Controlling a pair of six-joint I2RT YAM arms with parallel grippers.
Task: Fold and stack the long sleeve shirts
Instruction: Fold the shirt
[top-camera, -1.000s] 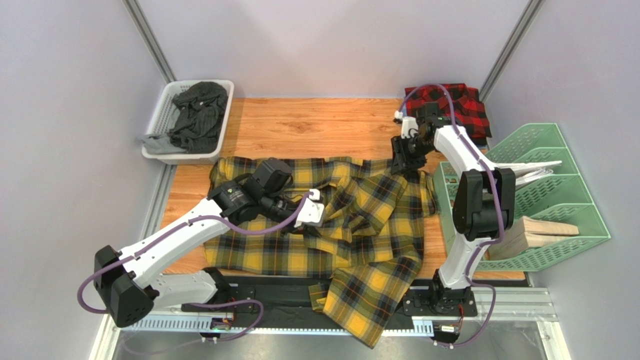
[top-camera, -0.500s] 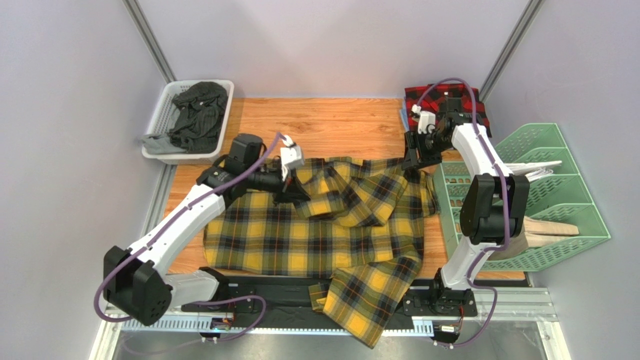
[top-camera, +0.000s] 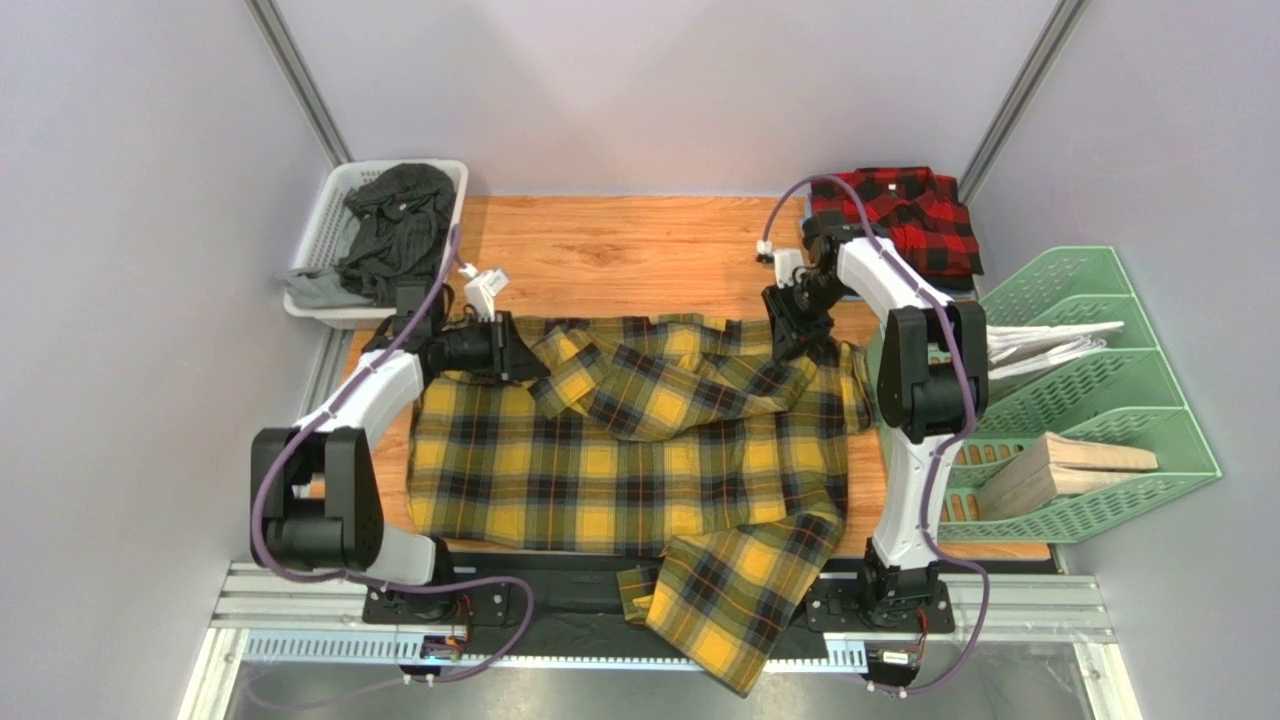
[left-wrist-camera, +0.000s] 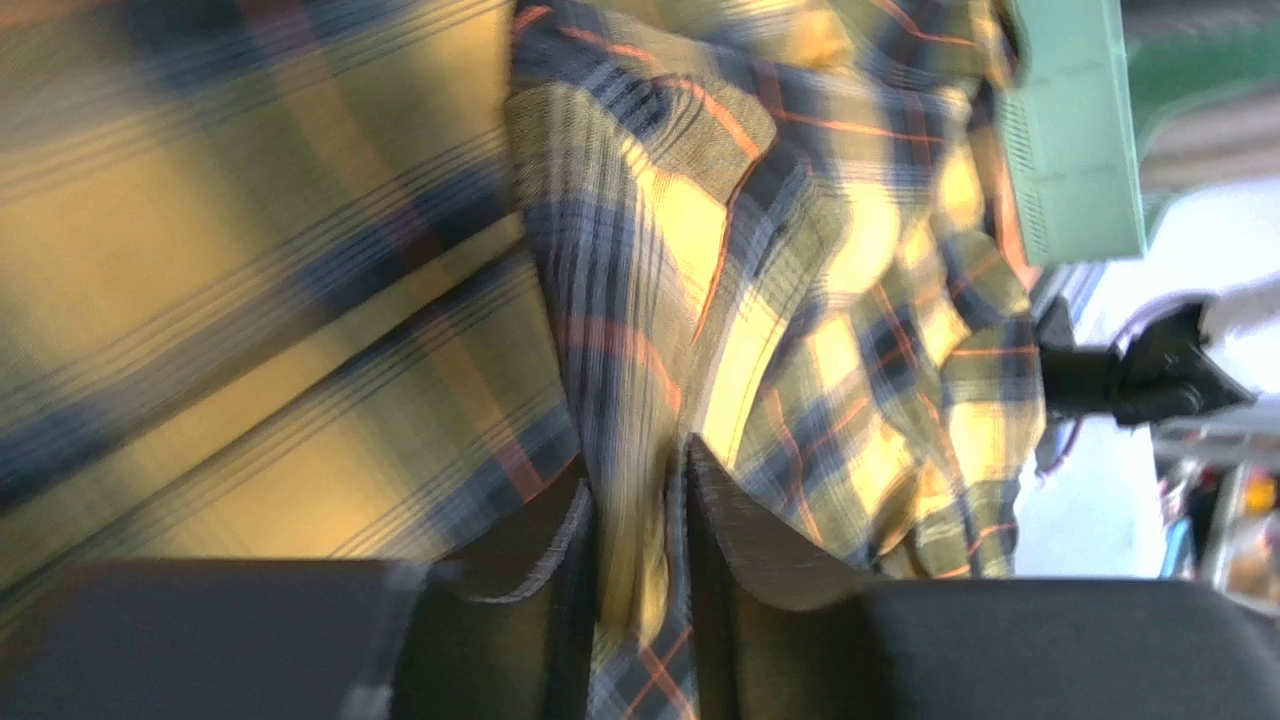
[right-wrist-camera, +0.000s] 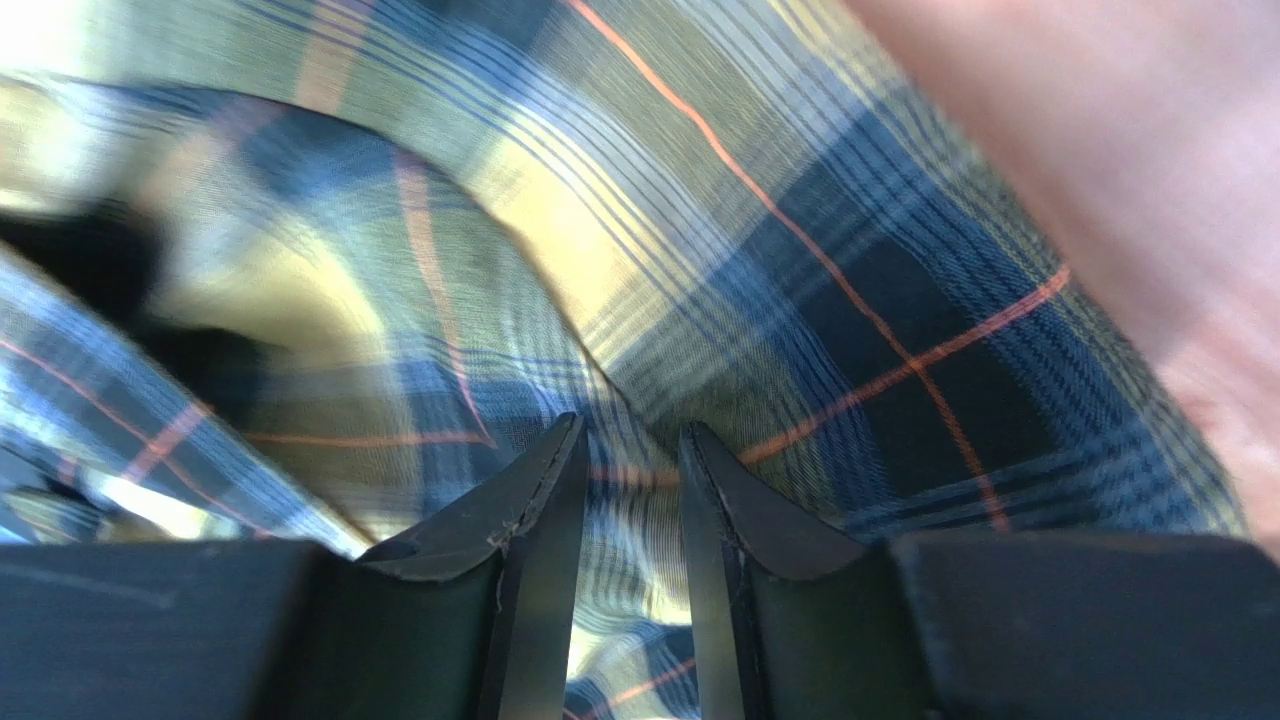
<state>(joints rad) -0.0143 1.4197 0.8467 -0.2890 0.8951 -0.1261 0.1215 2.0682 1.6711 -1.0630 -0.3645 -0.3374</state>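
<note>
The yellow plaid long sleeve shirt (top-camera: 631, 458) lies spread across the wooden table, with one part (top-camera: 736, 600) hanging over the near edge. The red plaid shirt (top-camera: 909, 210) lies folded at the back right corner. My left gripper (top-camera: 519, 357) is at the yellow shirt's back left corner. In the left wrist view its jaws (left-wrist-camera: 639, 465) stand slightly apart, with a fold of yellow cloth (left-wrist-camera: 706, 255) between them. My right gripper (top-camera: 784, 327) is low over the shirt's back right corner. Its jaws (right-wrist-camera: 628, 435) are narrowly apart over the plaid cloth (right-wrist-camera: 842, 300).
A white basket (top-camera: 334, 203) of dark clothes stands at the back left. A green file rack (top-camera: 1120, 300) holding a tan paper stack and white papers lines the right side. Bare wood (top-camera: 631, 255) shows behind the shirt.
My left arm swung back and to the left, dragging the cloth from the shirt's middle to its back left corner, and its jaws parted. The right gripper shifted near the back right corner and its jaws narrowed.
</note>
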